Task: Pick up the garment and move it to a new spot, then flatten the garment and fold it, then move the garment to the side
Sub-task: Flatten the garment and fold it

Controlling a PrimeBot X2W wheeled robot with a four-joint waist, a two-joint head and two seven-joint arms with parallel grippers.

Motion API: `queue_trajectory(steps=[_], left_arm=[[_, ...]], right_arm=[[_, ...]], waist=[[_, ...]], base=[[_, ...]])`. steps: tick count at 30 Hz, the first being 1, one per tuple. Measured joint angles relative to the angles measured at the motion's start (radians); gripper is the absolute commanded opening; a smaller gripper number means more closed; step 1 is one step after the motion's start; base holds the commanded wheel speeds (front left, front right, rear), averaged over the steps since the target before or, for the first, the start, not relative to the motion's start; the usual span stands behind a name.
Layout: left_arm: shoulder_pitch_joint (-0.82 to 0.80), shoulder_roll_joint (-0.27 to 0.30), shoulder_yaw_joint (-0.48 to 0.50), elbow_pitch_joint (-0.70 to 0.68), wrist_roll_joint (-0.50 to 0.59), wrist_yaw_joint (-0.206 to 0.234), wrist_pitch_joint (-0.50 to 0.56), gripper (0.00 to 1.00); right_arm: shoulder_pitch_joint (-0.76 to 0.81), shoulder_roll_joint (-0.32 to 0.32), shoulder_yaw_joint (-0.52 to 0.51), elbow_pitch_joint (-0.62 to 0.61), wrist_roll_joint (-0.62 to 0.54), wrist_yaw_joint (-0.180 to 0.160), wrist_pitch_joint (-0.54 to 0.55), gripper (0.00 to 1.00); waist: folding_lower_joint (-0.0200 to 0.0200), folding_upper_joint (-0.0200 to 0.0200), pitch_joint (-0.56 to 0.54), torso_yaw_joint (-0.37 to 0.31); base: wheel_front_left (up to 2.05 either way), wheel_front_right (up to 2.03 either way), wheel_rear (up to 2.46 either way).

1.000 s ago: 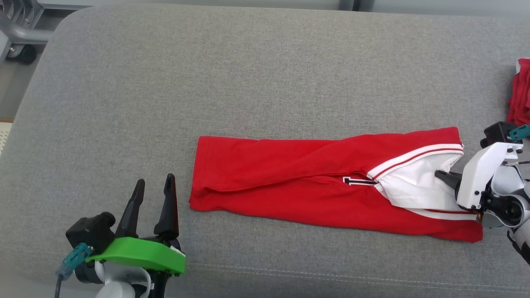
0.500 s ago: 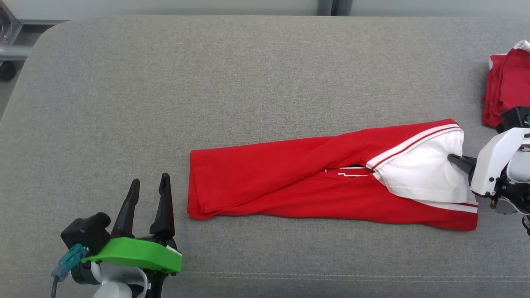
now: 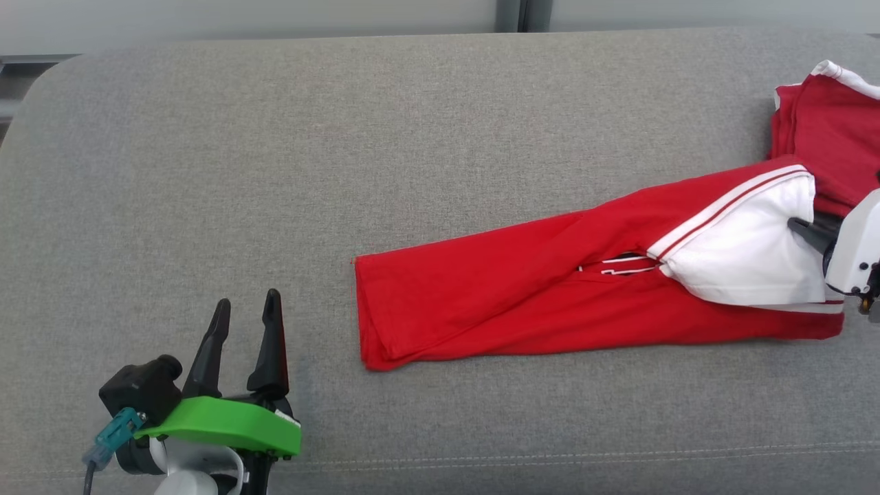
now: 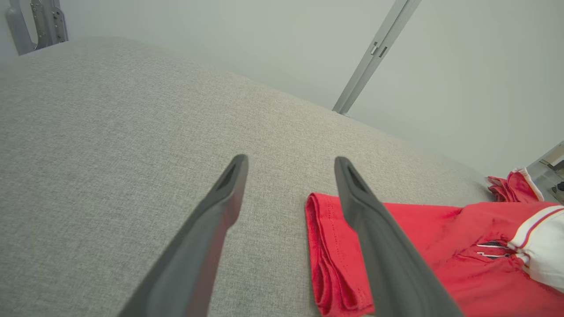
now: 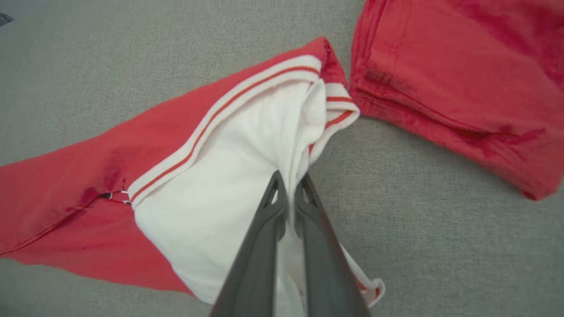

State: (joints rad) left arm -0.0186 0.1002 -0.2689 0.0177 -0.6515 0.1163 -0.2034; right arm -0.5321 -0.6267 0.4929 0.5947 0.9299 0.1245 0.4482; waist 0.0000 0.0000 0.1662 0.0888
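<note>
The right hand, pinched shut on the white end of the red garment, has dragged it away from the wide-open left hand and close beside the other red clothes, and has lifted that end, likely to start a fold.

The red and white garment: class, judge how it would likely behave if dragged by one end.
Probably floppy: the garment bunches into soft folds where the right gripper pinches its white part. Likely light for its size: it looks thin and lies flat. It may drag and skew rather than slide, since the grey cushion looks coarsely woven.
</note>
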Motion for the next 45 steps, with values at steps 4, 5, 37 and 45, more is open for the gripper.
queue_trajectory(steps=[4,5,37,45], left_arm=[[0.000,0.000,-0.005,-0.002,0.004,0.000,0.003,1.00],[0.000,0.000,-0.005,-0.002,0.004,0.000,0.005,1.00],[0.002,-0.015,-0.050,0.019,0.005,-0.001,0.015,1.00],[0.002,-0.022,-0.067,0.037,0.003,-0.002,0.015,1.00]], right_arm=[[-0.013,-0.040,-0.007,-0.007,-0.005,0.000,0.000,0.00],[-0.015,-0.052,-0.010,-0.007,-0.006,0.000,0.000,0.00],[-0.001,0.138,0.177,-0.315,0.110,0.000,0.071,0.00],[0.008,0.228,0.236,-0.299,0.114,-0.001,0.103,0.00]], waist=[[0.0000,0.0000,-0.002,-0.008],[0.0000,0.0000,-0.002,-0.010],[0.0000,0.0000,-0.067,0.011],[0.0000,0.0000,-0.080,0.073]], base=[[0.00,0.00,0.00],[0.00,0.00,0.00],[0.00,0.00,0.00],[0.00,0.00,0.00]])
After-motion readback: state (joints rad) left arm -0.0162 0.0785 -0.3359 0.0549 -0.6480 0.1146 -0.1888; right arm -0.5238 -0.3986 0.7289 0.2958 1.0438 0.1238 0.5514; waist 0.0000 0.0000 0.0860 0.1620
